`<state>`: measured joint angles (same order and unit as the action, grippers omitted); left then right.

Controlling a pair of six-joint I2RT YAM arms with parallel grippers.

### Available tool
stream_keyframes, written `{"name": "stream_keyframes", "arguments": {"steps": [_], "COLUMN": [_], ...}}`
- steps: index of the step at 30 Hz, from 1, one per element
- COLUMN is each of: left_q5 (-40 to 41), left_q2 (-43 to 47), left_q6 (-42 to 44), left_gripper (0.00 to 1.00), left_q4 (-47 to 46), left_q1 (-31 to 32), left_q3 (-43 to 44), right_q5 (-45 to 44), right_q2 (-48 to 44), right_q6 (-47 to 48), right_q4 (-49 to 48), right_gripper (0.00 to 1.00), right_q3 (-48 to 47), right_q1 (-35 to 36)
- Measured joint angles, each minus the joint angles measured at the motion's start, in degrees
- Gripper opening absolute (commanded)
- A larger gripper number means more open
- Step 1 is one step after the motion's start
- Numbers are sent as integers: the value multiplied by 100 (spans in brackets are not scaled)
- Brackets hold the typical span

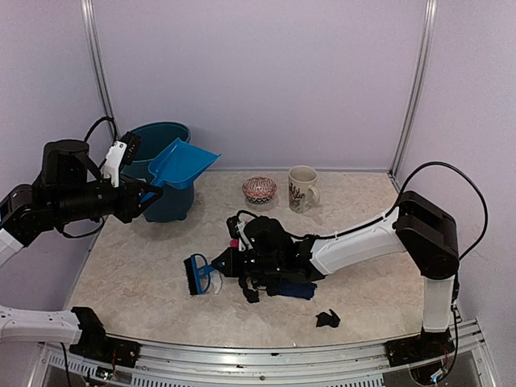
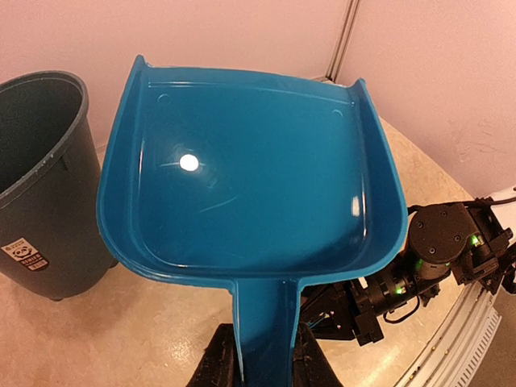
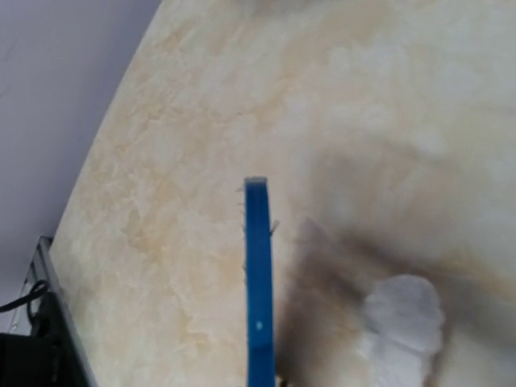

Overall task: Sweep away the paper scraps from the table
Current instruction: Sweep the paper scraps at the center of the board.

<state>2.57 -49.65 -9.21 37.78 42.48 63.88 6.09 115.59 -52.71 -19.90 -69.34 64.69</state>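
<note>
scraps (image 1: 297, 289) lie near right tool (image 1: 222, 266), which grips brush (image 1: 196, 276); left tool (image 1: 149, 196) clamps dustpan (image 1: 181, 164).

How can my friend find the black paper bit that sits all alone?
Look at the beige table, at its near edge on the right side. A small crumpled black scrap lies there on bare tabletop. The other dark scraps bunch together under the white arm; this one lies apart, touching nothing.
</note>
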Motion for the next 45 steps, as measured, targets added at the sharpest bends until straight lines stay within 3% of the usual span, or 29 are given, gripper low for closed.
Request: {"name": "stream_keyframes", "arguments": {"steps": [6,19,31,37,45], "left_q5": [-59,-70,-55,-2,98], "left_q2": [0,-284,-737,-737,-540], "left_q6": [2,0,-2,-52,-92], "left_gripper": [0,0,0,0,0], "left_q4": [-4,-256,-442,-514,-507], "left_q1": [61,243,599,710,743], "left_q3": [-59,-160,-160,-199,-238], "right_q5": [-317,-1056,-1742,-2028,-1840], "right_q2": [-361,-2658,-4527,-4214,-2391], "right_q6": [-170,-496,-120,103,20], "right_q4": [-39,208,1132,1121,356], "right_gripper": [0,0,0,0,0], "right_q3": [811,3069,3095,2225,1169], "right_q1": [-125,-640,-675,-831,-1108]}}
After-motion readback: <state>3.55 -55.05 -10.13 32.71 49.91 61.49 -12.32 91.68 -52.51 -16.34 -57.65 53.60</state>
